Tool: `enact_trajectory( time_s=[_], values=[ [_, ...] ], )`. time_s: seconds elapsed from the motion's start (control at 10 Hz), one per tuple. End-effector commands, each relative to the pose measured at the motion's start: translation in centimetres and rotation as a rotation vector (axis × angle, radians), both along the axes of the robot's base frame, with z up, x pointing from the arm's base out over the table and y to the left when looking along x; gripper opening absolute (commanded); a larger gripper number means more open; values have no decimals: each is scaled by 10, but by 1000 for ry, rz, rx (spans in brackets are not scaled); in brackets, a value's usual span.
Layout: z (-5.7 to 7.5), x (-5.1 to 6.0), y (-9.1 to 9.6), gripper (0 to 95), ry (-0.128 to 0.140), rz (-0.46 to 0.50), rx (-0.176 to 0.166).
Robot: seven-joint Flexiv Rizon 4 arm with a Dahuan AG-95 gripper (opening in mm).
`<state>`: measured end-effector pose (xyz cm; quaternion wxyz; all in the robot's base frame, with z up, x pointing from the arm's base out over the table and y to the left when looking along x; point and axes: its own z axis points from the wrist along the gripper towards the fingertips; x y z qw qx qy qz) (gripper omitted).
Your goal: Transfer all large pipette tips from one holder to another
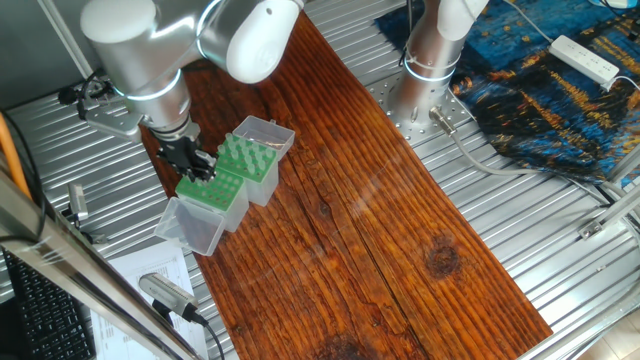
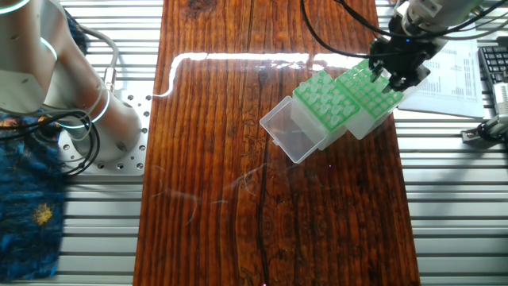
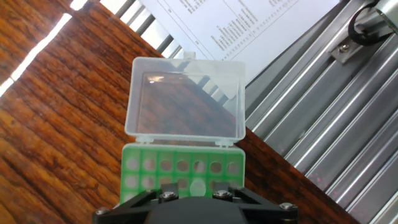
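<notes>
Two green tip racks stand side by side on the wooden board (image 1: pixel 380 230), lids hinged open. The gripper (image 1: pixel 200 171) sits low over the nearer rack (image 1: pixel 212 190); finger spacing cannot be determined. The large pipette tips (image 1: pixel 243 156) stand upright in the farther rack (image 1: pixel 250 165), just beside it.

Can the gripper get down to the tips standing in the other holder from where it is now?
Probably yes. The gripper hangs over one holder; the pipette tips stand in the adjoining holder, whose lid is folded back, so nothing covers them from above.
</notes>
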<state>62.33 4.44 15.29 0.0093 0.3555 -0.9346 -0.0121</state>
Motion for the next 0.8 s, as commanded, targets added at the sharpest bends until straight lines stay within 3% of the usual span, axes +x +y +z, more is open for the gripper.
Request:
enact_trajectory(
  time_s=[0.1,0.7,0.8],
  values=[
    [-1,0,0,190,-1,8,-2],
    [-2,0,-1,190,-3,13,-11],
    [-2,0,-1,0,-4,14,-11]
  ],
)
